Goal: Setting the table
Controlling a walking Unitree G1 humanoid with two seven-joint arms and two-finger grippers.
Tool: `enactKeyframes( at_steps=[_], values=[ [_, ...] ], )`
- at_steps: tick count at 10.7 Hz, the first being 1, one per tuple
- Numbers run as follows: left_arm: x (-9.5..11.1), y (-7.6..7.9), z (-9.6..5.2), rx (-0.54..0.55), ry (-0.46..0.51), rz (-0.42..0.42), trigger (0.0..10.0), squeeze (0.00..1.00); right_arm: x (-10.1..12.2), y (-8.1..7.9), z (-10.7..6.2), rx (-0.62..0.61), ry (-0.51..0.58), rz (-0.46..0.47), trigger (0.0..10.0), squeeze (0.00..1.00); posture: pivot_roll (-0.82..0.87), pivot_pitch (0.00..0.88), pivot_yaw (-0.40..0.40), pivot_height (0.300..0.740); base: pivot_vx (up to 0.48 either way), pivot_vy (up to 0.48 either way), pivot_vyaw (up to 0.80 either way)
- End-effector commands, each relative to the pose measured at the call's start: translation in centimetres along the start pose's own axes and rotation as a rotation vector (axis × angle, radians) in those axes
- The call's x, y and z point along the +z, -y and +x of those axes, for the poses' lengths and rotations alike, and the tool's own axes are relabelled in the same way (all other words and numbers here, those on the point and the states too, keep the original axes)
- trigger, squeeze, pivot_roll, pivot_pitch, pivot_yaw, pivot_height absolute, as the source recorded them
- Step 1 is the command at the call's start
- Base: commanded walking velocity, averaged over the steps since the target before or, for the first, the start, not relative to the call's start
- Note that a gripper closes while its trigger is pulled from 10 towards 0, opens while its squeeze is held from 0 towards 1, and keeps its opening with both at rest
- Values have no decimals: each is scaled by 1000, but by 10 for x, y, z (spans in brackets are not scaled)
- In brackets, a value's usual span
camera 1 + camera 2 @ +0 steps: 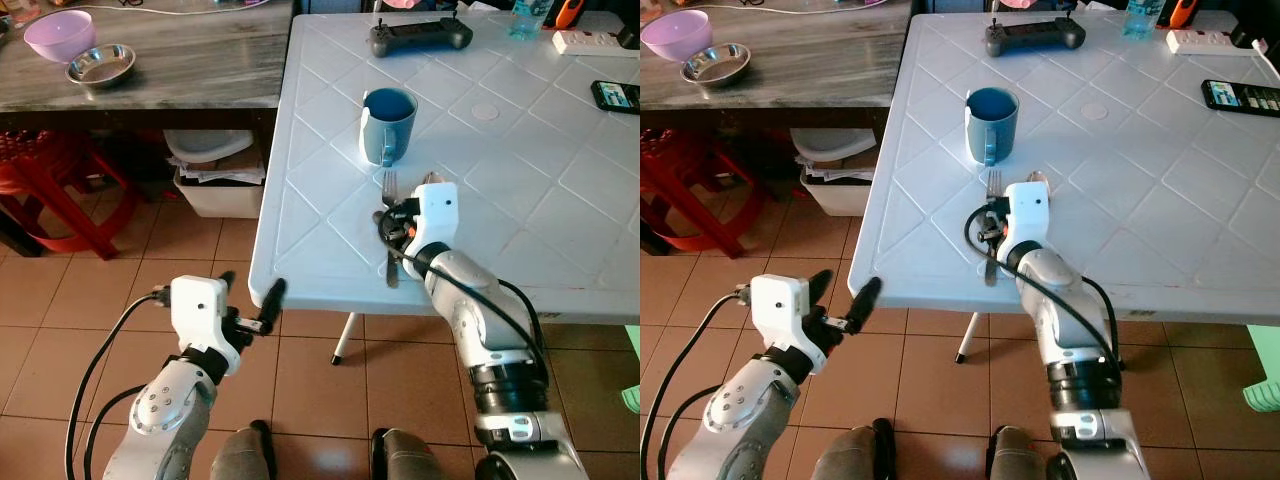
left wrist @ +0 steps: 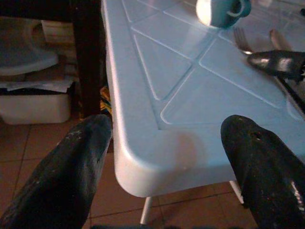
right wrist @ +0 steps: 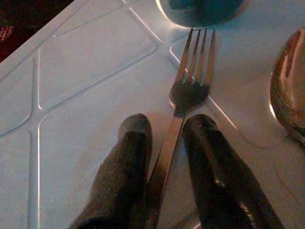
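Right hand low over the white bench, just short of the blue mug, two black fingers open on either side of the handle of the fork. Fork flat on the bench, tines toward the mug, handle toward the near edge; probably being laid down or squared up as cutlery for the setting, hence the low, flat hand. Spoon just beside the fork, on the side away from the bench corner, bowl cut off in the right wrist view, handle hidden under the wrist from the head.

Left hand spread apart, empty, off the bench corner nearest the mug, above its rim, likely waiting. Far beyond the mug, a game controller, too small for detail.
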State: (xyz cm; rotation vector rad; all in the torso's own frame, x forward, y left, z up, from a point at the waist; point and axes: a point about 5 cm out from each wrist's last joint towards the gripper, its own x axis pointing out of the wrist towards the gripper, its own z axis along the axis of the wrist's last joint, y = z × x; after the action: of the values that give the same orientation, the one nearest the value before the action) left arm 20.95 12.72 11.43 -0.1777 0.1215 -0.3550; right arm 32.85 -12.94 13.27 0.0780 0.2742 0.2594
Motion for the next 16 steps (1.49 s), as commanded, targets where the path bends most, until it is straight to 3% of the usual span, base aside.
enactKeyframes(
  at_steps=[1, 5, 7, 8, 10, 13, 16],
  values=[
    [0, 0, -3, -11, -9, 3, 10000, 0, -37, 11, -2, -53, -172, 50, 0, 0, 26, 203, 71, 740, 0, 0, 0],
    [0, 2, -3, -26, -6, -2, 10000, 0, -51, 15, -8, -83, -227, 115, 0, 0, 23, 197, 67, 740, 0, 0, 0],
    [-2, -1, -3, 5, -10, 5, 10000, 0, -54, 3, -16, -58, -225, 172, 0, 0, 18, 184, 67, 740, 0, 0, 0],
    [-5, -3, 0, 32, -17, 6, 10000, 0, -57, -16, -23, 12, -237, 205, 0, 0, 12, 172, 58, 740, 0, 0, 0],
    [-3, -8, 5, 68, -10, 36, 10000, 0, -60, -37, -31, 121, -255, 218, 0, 0, 9, 156, 46, 740, 0, 0, 0],
    [0, -20, 10, 127, 11, 74, 10000, 0, -42, -37, -31, 104, -127, 158, 0, 0, 6, 139, 38, 740, 0, 422, 0],
    [-2, -14, 14, 112, 18, 76, 10000, 0, -27, -28, -33, 51, -5, 180, 0, 0, -5, 132, 43, 740, 0, 480, 0]
  ],
)
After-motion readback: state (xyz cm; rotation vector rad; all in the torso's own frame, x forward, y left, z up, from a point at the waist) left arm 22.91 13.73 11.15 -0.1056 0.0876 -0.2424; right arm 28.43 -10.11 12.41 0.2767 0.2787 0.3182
